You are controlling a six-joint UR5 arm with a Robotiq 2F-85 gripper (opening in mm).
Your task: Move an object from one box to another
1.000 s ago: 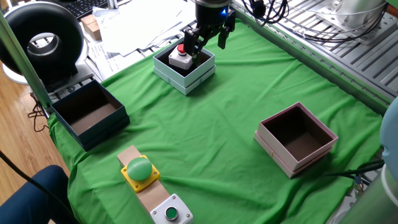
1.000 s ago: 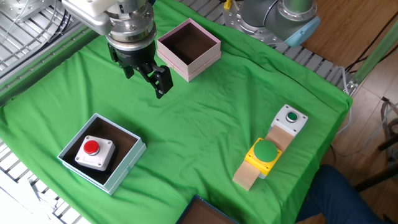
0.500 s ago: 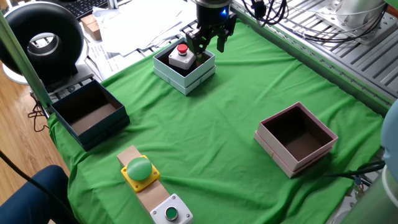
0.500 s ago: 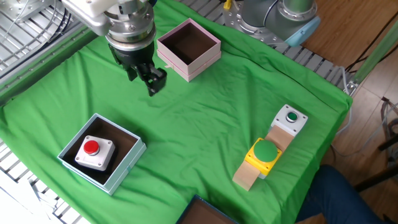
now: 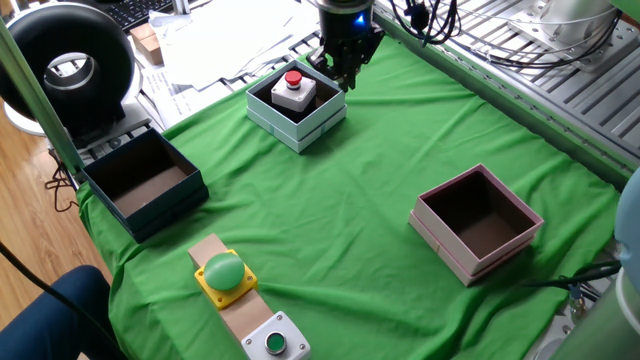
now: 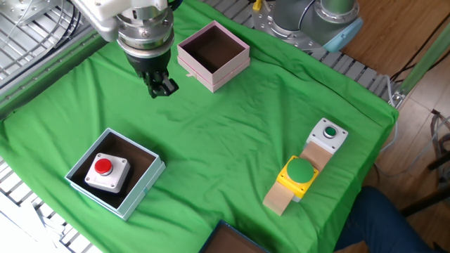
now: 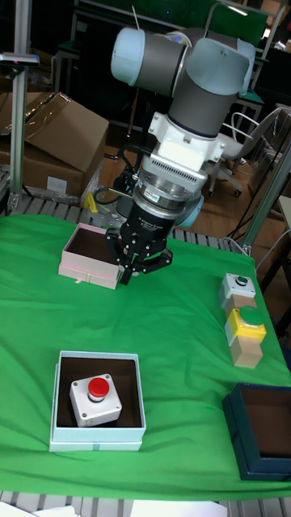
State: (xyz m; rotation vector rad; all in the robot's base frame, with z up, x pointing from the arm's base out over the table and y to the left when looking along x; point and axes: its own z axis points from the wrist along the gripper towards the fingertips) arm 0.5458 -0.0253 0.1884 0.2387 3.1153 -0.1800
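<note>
The object, a light-grey switch housing with a red button (image 5: 293,89) (image 6: 106,172) (image 7: 94,398), sits inside the light blue box (image 5: 303,134) (image 6: 145,185) (image 7: 95,441). The pale pink box (image 5: 448,254) (image 6: 226,73) (image 7: 83,275) stands with nothing in it. My gripper (image 5: 344,70) (image 6: 161,88) (image 7: 137,270) hangs above the green cloth, between the two boxes. Its fingers are shut together and hold nothing. It is apart from the object and behind the light blue box in one fixed view.
A dark blue box (image 5: 146,186) (image 7: 259,433) stands open at one table edge. The green dome button on a yellow base (image 5: 222,272) (image 6: 299,172) and the grey housing with a small green button (image 5: 275,342) (image 6: 328,133) stand in a row with wooden blocks. A black ring-shaped device (image 5: 70,64) stands off the table.
The gripper's fingers have closed from wide apart to together, on nothing. It has also turned and shifted slightly away from the light blue box. The object has not moved.
</note>
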